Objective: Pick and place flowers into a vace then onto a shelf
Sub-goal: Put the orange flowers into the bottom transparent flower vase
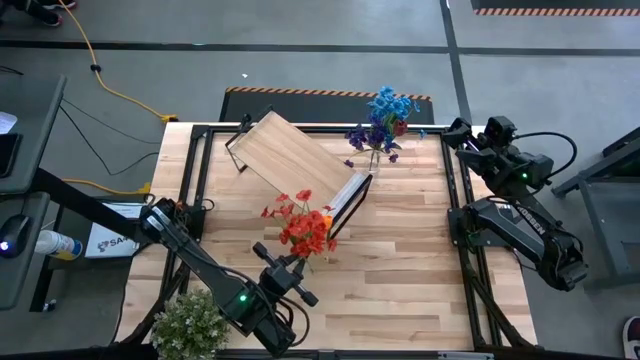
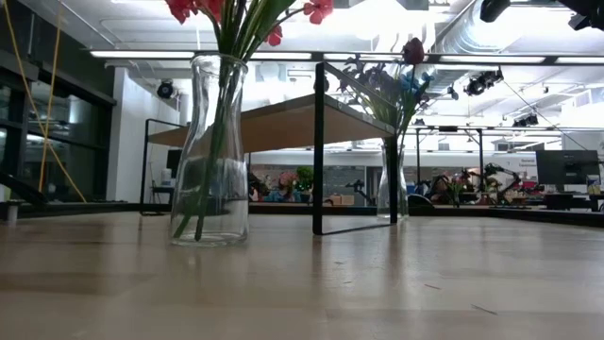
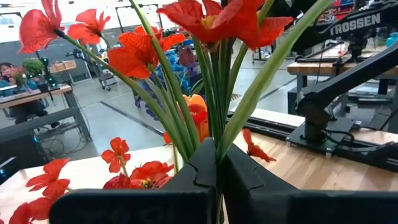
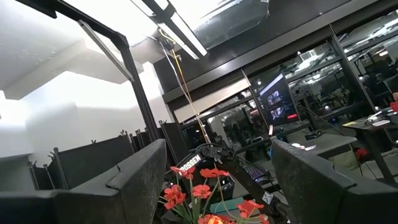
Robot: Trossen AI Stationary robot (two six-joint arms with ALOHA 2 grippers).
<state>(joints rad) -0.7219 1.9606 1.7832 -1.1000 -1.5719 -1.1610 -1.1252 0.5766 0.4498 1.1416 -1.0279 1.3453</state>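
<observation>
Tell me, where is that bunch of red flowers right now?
In the high view, the red flowers stand near the table's middle, just in front of the shelf, with the left gripper shut on their stems.

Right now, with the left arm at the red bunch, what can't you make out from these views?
- Left gripper: high view, blooms hide where its fingers grip the red flowers.
- Vase: low view only; picture's top edge crops the blooms and the gripper above.
- Shelf: high view, the near end panel is edge-on.
- Right gripper: open and raised, nothing between its fingers.
</observation>
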